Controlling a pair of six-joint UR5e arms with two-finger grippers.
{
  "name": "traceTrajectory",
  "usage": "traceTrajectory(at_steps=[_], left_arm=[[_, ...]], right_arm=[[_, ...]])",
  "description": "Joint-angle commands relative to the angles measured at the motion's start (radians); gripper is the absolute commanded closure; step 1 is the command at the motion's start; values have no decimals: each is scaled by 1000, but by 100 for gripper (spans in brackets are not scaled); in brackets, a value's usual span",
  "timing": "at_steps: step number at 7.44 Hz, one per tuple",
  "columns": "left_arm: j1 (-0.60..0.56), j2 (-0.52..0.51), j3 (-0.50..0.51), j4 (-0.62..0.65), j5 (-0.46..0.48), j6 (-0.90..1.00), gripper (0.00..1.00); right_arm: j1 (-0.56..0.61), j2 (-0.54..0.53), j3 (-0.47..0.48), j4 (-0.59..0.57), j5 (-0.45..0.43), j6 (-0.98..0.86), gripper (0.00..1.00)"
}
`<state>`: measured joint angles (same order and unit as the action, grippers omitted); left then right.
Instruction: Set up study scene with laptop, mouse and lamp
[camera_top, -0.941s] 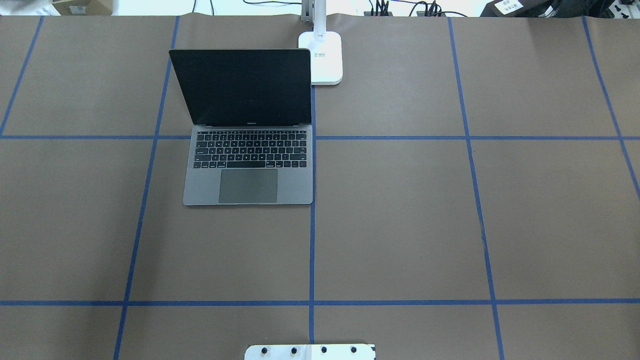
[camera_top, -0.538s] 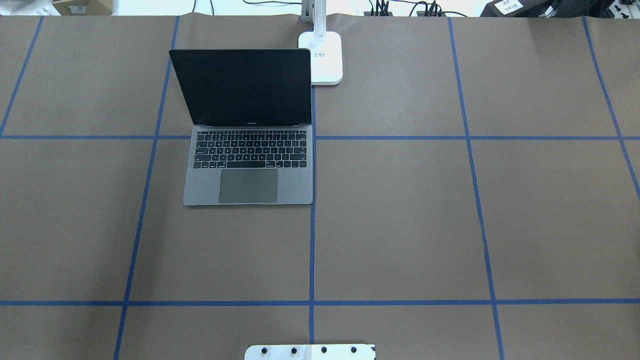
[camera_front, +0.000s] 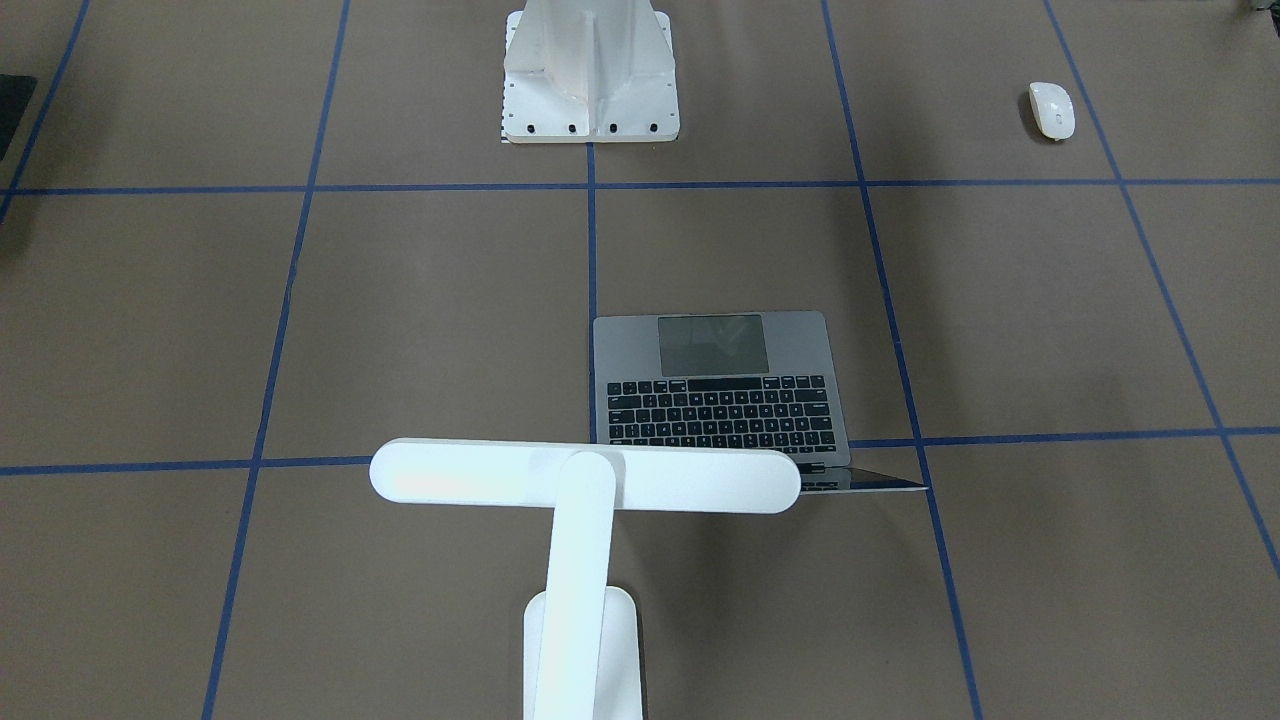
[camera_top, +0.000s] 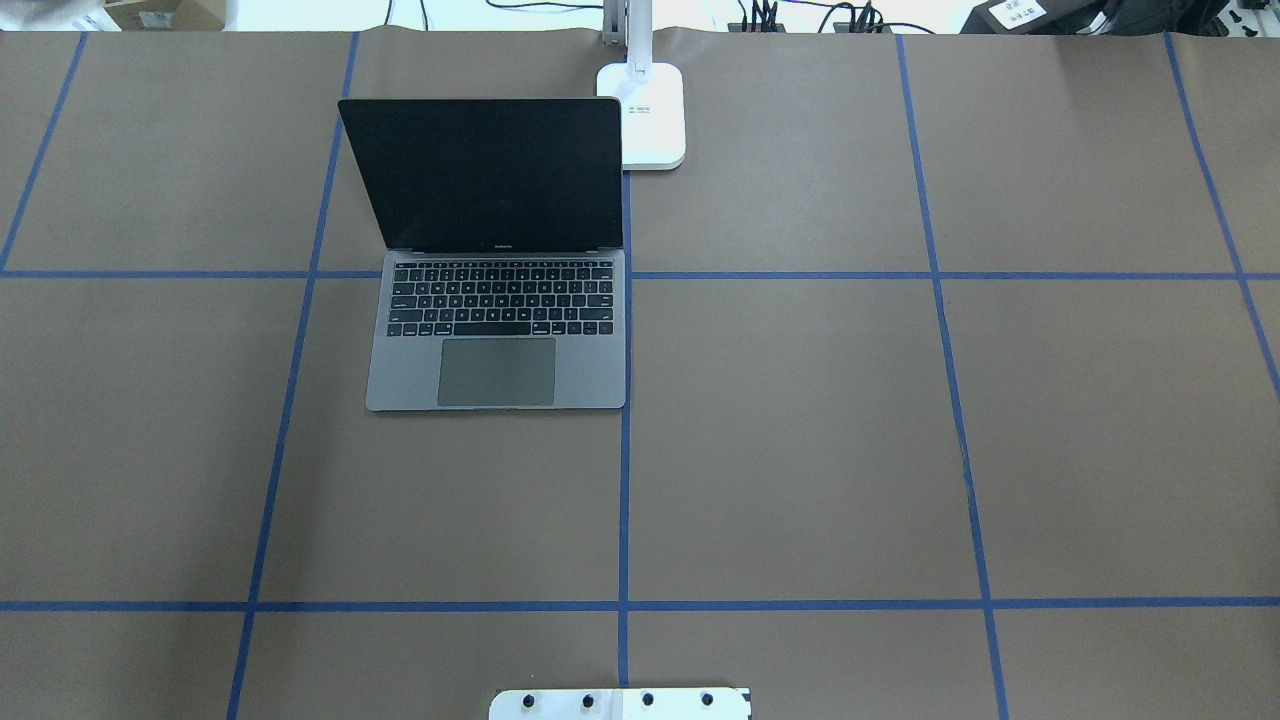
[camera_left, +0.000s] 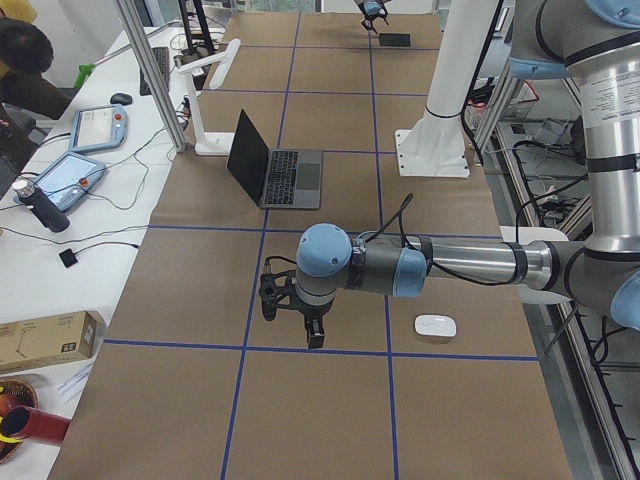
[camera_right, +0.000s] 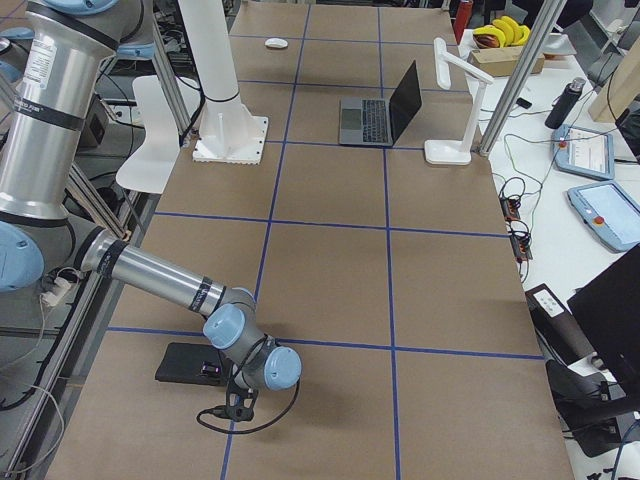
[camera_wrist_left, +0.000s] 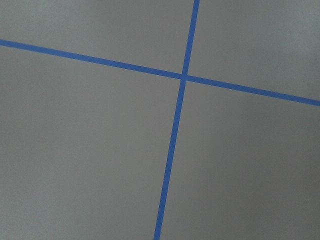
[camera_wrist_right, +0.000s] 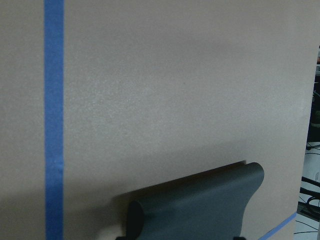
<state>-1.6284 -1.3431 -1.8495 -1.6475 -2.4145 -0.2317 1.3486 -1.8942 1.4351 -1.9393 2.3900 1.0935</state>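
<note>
Open grey metal laptop with black keys and a dark screen (camera_top: 497, 340) sits left of the table's centre tape line, trackpad toward the robot. White T-shaped desk lamp with a long bar head (camera_front: 585, 478) stands at the table's far edge, its base just beside the screen's right corner and its head over the back of the laptop. These two look placed.

Small smooth white oval mouse (camera_front: 1051, 110) lies alone on the robot's left side near the robot's edge, well apart from the laptop. White bolted pedestal (camera_front: 590, 80) stands between the two zones.

Left gripper (camera_left: 310, 335) hangs over bare brown paper near the mouse, not touching it. Its wrist camera shows only crossed blue tape. I cannot tell how its jaws stand. Right gripper (camera_right: 237, 405) is low at the opposite end by a black object with a rounded edge. Its jaws are open.

Handling, as judged:
- The mouse is probably light and rigid, with a glossy curved shell likely to slip.
- Take it low across the two long sides, where they run closest to parallel, not over the domed top.
- Squeeze gently and lift straight.
- Set it down flat on the open paper to the right of the trackpad, clear of the thin screen and the lamp.
</note>
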Motion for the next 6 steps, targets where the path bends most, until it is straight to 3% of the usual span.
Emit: traceTrajectory(at_steps=[1, 6], left_arm=[[-1, -1, 1, 0, 0, 0, 0], [-5, 13, 0, 0, 0, 8, 0]], right_arm=[[-5, -2, -2, -1, -22, 8, 24], [-20, 4, -21, -1, 6, 25, 21]])
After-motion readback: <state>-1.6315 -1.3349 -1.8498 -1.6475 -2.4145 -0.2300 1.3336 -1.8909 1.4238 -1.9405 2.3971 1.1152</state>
